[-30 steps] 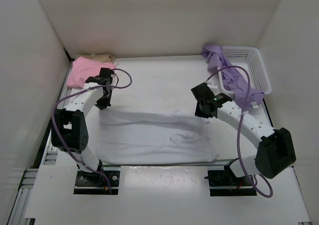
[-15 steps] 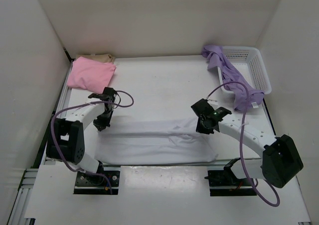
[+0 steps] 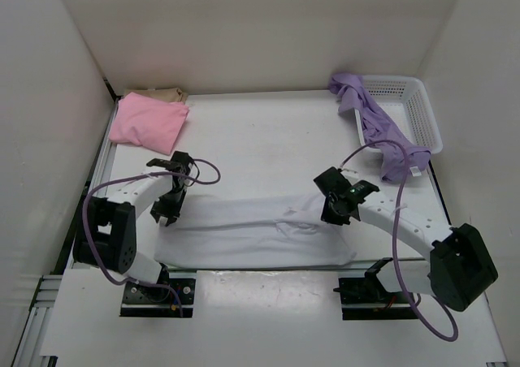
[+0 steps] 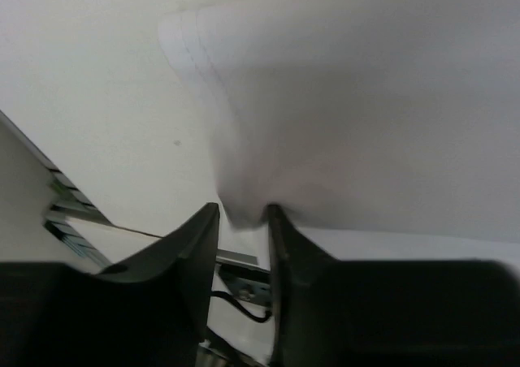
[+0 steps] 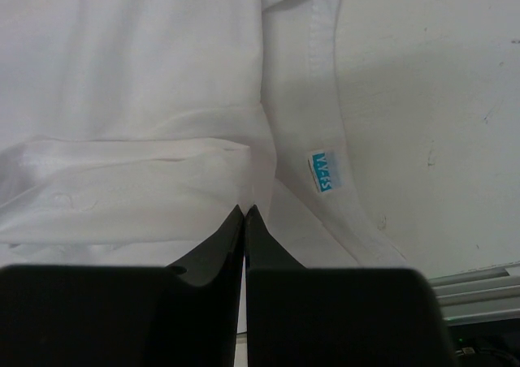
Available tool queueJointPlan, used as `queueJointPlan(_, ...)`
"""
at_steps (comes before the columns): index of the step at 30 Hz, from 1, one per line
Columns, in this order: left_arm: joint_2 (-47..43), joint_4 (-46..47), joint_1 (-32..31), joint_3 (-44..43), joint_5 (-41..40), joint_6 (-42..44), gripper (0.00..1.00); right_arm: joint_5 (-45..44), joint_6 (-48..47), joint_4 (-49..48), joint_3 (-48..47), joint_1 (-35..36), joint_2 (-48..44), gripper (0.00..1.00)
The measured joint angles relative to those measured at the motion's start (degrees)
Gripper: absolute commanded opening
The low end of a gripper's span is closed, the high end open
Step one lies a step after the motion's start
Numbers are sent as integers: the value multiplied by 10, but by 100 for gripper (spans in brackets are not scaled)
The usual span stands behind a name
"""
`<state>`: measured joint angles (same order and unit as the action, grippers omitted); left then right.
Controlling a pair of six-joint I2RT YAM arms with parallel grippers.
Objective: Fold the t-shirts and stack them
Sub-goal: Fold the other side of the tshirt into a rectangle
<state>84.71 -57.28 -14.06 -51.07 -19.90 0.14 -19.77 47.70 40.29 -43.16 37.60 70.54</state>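
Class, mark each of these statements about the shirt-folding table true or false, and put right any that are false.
1. The pink shirt lies folded at the far left corner of the table. True.
2. The purple shirt is spread flat in the middle of the table. False: it hangs over the white basket at the far right.
3. The white shirt lies on the table between the two arms. True.
4. The right gripper has its jaws wide open. False: they are pressed together.
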Motion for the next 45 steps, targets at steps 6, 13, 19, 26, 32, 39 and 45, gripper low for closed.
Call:
queueJointPlan(6,16,-17,0,23,1,-1,65,20,3,-8,28,0,33,1)
queueJointPlan(13,21,-64,16,-44,-24,-1,66,28,7,-18,29,0,50,30)
queueJointPlan(19,35,-91,-25,-217,-50,-1,66,38,15,-13,32,1,14,38)
queueJointPlan(26,124,-105,-181,-414,80,-1,66,41,34,3,62,3,-183,26)
queueJointPlan(32,231,-82,-313,-489,236,-1,68,40,46,3,62,-27,-193,25)
queueJointPlan(39,370,-39,-361,-556,346,-1,68,85,45,-16,65,-153,-100,29)
queueJointPlan(45,403,-18,-360,-568,371,-2,60,150,35,-60,101,-188,-88,33)
